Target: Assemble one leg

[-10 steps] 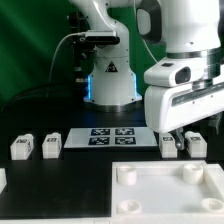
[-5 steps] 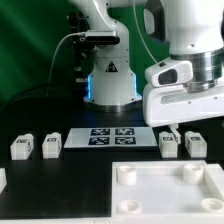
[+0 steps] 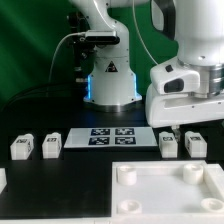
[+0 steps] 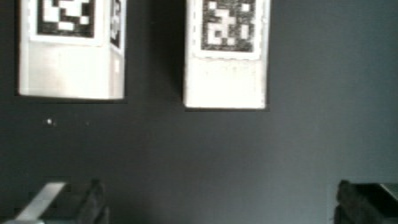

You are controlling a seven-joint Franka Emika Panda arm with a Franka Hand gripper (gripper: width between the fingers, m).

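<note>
Marker board (image 3: 110,138) between two pairs of legs (image 3: 50,147), tabletop (image 3: 160,196) in front.

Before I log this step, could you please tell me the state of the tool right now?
Tool: open, holding nothing.

Wrist view: one leg (image 4: 71,62) and a second leg (image 4: 228,68) cut off at picture edge, tags blurred. Gripper (image 4: 217,202) fingertips (image 4: 64,200) cropped, dark. Exterior view: tabletop (image 3: 160,195) runs past frame edge.
</note>
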